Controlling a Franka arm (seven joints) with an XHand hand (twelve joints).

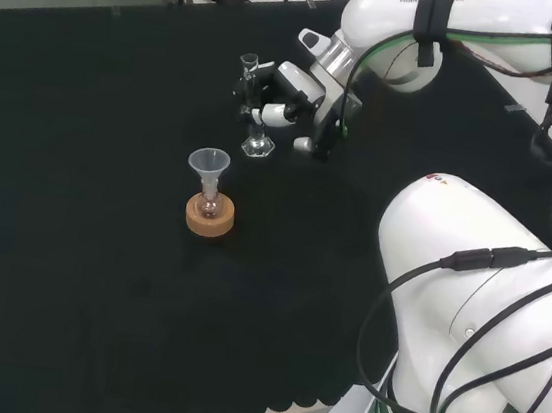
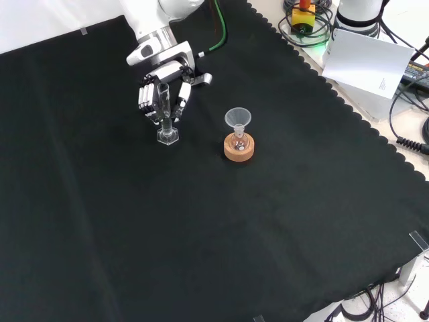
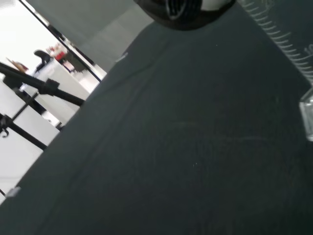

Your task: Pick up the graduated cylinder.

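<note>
The graduated cylinder (image 1: pixel 251 103) is a slim clear tube on a hexagonal foot, upright on the black cloth. In the front view the cylinder (image 2: pixel 164 115) stands just in front of the hand (image 2: pixel 163 86), whose fingers (image 2: pixel 144 98) hang down on either side of the tube and behind it. In the head view the hand (image 1: pixel 292 96) is right beside the tube on its right; its fingers reach up to the tube, curled round it. The thumb (image 1: pixel 305 145) points toward the glass. In the wrist view the cylinder's marks (image 3: pixel 274 27) and foot (image 3: pixel 307 113) appear.
A clear funnel (image 1: pixel 209 163) sits in a small flask on a cork ring (image 1: pixel 209 218), close to the cylinder; in the front view this cork ring (image 2: pixel 239 151) lies to the cylinder's right. The scalloped edge of the cloth (image 2: pixel 348 114) runs down the right.
</note>
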